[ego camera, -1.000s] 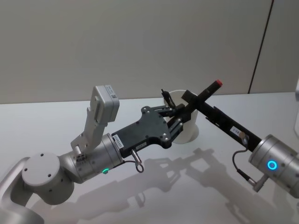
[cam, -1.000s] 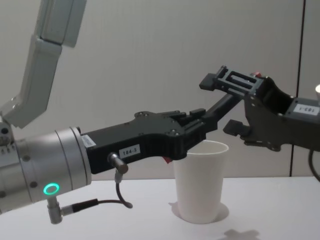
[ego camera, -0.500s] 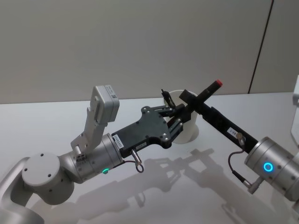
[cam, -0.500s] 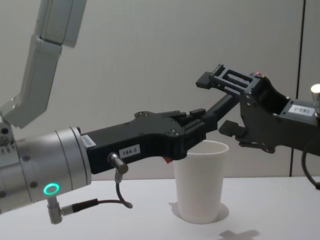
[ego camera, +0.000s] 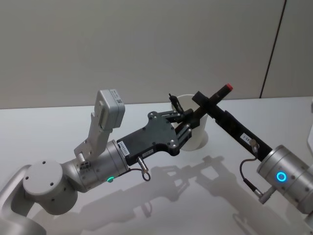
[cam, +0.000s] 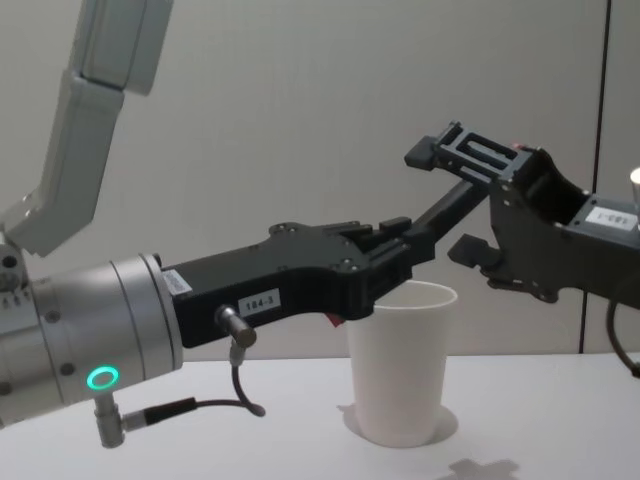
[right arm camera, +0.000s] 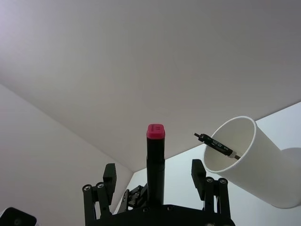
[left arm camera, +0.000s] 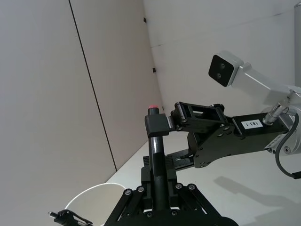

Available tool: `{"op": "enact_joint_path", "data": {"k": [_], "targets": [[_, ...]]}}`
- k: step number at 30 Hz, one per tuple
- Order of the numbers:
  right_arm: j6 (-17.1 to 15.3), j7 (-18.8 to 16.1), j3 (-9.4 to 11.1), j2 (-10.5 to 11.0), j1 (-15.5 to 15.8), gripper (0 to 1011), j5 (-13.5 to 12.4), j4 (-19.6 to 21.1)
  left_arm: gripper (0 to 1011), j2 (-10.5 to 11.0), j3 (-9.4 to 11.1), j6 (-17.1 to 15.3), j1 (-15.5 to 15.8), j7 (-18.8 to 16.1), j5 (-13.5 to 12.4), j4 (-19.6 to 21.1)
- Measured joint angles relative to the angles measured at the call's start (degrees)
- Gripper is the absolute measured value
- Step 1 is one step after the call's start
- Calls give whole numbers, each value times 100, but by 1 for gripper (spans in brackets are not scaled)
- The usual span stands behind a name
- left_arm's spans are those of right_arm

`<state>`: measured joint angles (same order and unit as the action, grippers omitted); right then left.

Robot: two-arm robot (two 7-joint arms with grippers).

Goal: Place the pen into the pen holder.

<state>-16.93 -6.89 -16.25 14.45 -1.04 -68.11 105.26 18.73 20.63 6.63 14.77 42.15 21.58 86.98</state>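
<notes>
A black pen [ego camera: 215, 98] with a red cap [right arm camera: 155, 131] slants up over the pen holder [cam: 400, 365], a white paper cup. My left gripper [ego camera: 188, 122] is shut on the pen's lower part, just above the cup's rim [left arm camera: 94, 200]. From the right, my right gripper [cam: 440, 205] reaches in open. Its fingers [right arm camera: 197, 170] stand apart on either side of the pen's upper part. A thin black item [right arm camera: 216, 145] leans out over the cup's rim.
The white table [ego camera: 58, 127] stretches around the cup. A grey wall [cam: 300, 120] stands behind it. My left arm's wrist camera [ego camera: 108, 110] rises on the left, and both arms cast shadows on the table in front of the cup.
My right gripper drifted slightly left, then back right and a little up around the pen. My left gripper, the pen and the cup have stayed put.
</notes>
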Motion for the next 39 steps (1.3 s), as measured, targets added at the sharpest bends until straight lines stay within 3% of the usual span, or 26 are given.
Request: {"op": "enact_joint_path", "data": {"k": [10, 15, 22, 29, 34, 35, 39], "targets": [[140, 12, -44, -6, -2, 1000, -10, -10, 183, 0, 0, 0, 0, 0, 0, 0], [175, 14, -56, -8, -4, 907, -12, -15, 183, 0, 0, 0, 0, 0, 0, 0], [214, 18, -68, -12, -7, 707, -16, -20, 182, 0, 0, 0, 0, 0, 0, 0], [231, 20, -73, -14, -10, 445, -17, -25, 182, 0, 0, 0, 0, 0, 0, 0], [238, 20, -76, -14, -10, 328, -16, -26, 182, 0, 0, 0, 0, 0, 0, 0], [240, 21, -77, -14, -10, 260, -17, -27, 182, 0, 0, 0, 0, 0, 0, 0], [245, 23, -78, -14, -10, 181, -17, -28, 182, 0, 0, 1, 0, 2, 3, 0]]}}
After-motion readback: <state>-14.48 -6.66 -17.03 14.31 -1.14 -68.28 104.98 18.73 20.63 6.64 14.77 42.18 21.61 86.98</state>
